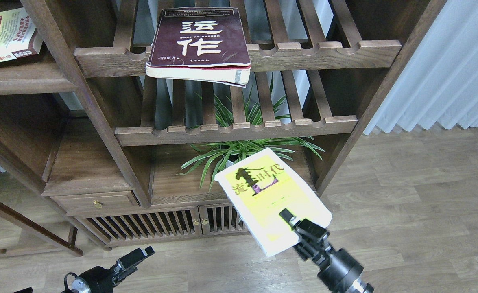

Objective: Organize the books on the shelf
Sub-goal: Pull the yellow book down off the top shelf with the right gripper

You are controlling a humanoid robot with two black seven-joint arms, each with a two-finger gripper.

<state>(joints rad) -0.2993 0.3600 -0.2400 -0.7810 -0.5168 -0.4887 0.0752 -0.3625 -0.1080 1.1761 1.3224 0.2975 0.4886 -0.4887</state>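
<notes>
Our right tool grips the lime-yellow book by its near right corner, jaws closed on cover and pages, and holds it in the air low in front of the cabinet, clear of every board. The book's long axis runs from the tool up and to the left, its title end pointing at the spider plant just behind it, cover facing up.

Our left tool hangs low at the lower left, empty; its fingers stand fully open.

The flat shelf of solid dark wood lies well up and far to the left of the held book, and the left arm is the nearer one to it. On it rests the small book marked "300", partly cut off by the edge of the view.

The maroon book lies flat across the upper slatted rack, its near edge jutting over the notched rail. The right half of that rack holds nothing, as does the lower slatted rack.

We judge that the next move turns on carrying the yellow book up and leftward across the cabinet's slanted post, or passing it to the left arm.
</notes>
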